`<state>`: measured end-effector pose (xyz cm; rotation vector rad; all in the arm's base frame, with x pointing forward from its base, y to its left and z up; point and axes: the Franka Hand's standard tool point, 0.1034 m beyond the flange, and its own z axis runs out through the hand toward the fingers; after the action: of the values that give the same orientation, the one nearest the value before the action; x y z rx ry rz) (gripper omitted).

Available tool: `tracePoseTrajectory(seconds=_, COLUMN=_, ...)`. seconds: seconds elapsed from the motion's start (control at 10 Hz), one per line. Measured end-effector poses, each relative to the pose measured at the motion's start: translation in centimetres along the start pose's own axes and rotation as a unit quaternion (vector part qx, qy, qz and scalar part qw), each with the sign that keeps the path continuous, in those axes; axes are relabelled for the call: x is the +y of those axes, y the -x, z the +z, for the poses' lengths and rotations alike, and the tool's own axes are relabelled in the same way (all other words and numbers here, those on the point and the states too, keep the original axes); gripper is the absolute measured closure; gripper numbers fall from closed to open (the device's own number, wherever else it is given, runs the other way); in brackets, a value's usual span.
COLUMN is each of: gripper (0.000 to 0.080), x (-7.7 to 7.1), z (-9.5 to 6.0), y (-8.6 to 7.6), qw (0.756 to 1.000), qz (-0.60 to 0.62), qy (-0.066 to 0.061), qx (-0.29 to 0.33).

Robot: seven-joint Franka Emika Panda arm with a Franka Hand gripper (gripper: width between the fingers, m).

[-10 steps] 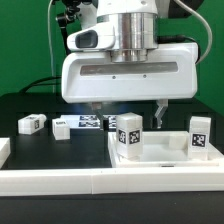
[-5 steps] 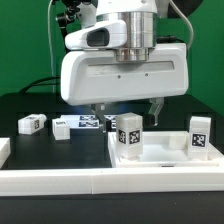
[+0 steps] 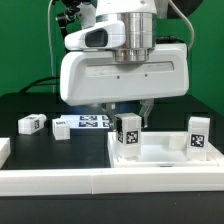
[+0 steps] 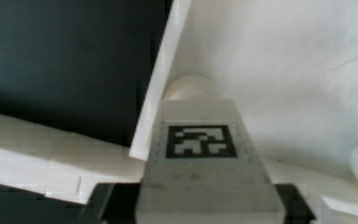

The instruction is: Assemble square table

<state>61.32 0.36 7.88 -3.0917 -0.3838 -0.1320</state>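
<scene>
The white square slab [image 3: 165, 160] lies flat at the exterior view's right, behind the front rail. Two white tagged legs stand upright on it: one at its near left corner [image 3: 128, 135] and one at the right [image 3: 199, 135]. My gripper [image 3: 128, 108] hangs straight above the left leg. In the wrist view my gripper [image 4: 201, 205] has this leg [image 4: 202, 140] between its dark fingers [image 4: 115, 205], which lie against both of its sides. The slab [image 4: 309, 90] shows beneath it.
Two loose tagged legs [image 3: 31, 123] [image 3: 62, 128] lie on the black table at the exterior view's left. The marker board [image 3: 92, 122] lies behind them. A long white rail wall [image 3: 90, 185] runs along the front; it also shows in the wrist view [image 4: 34, 150].
My fingers have moved inward from a wide spread and now sit close on either side of the left leg. That leg has turned; the other legs and the slab have not moved.
</scene>
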Motion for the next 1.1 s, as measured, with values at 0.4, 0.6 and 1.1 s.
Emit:
tracePoseTrajectory(seconds=0.4, gripper=0.0511, x=-0.07, z=0.12, y=0.08, qw=0.966, qz=0.257, qy=-0.003, qx=0.003)
tracePoseTrajectory(seconds=0.6, gripper=0.0509, x=-0.07, z=0.15, y=0.14, qw=0.931, qz=0.365, qy=-0.005, qx=0.002)
tracePoseTrajectory(seconds=1.1, gripper=0.0509, x=-0.15, z=0.23, y=0.2, qw=0.819, qz=0.574, qy=-0.009, qx=-0.004)
